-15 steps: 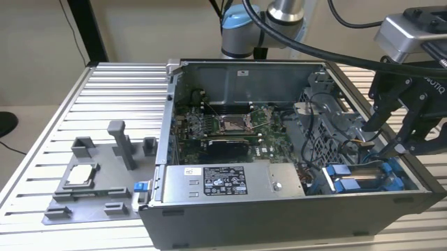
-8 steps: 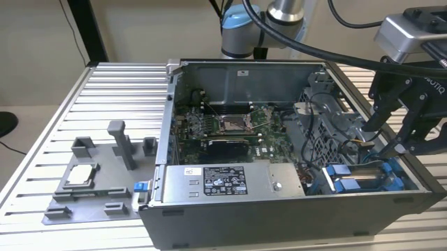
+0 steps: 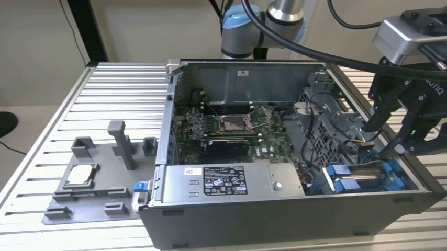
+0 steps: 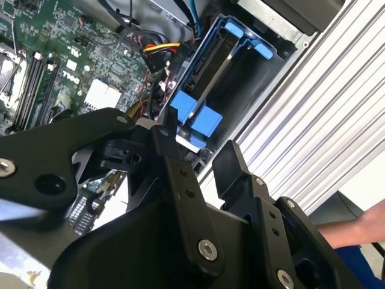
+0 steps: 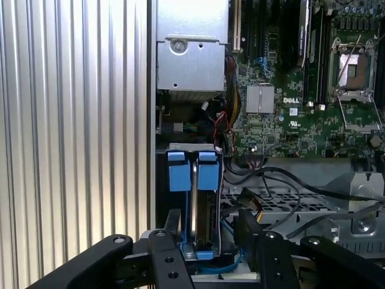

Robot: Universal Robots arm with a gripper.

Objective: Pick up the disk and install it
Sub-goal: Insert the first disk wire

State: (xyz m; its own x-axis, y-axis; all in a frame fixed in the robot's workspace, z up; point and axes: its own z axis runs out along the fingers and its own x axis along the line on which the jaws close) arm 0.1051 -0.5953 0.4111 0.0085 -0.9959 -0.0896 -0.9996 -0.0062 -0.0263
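The disk [image 3: 357, 181] stands on edge in the drive bay at the front corner of the open computer case [image 3: 279, 219], on the exterior view's right. Its blue carrier tabs show in both wrist views, around a silver-grey edge [image 4: 212, 77] [image 5: 195, 186]. My gripper [image 3: 382, 140] hangs just above the bay, open. In both wrist views the gripper [image 4: 198, 150] [image 5: 207, 226] straddles the disk's near end, one black finger [image 5: 172, 224] by the carrier's side and the other finger [image 5: 243, 224] standing clear of it.
A grey labelled power-supply box [image 3: 231, 180] lies beside the bay, the motherboard [image 3: 223, 125] behind it. Loose cables [image 5: 271, 180] run close to the bay. A grey fixture plate [image 3: 91, 204] with a small silver chip [image 3: 80, 174] sits on the ribbed table [image 3: 91, 104]. A person's arm [image 4: 355, 232] is nearby.
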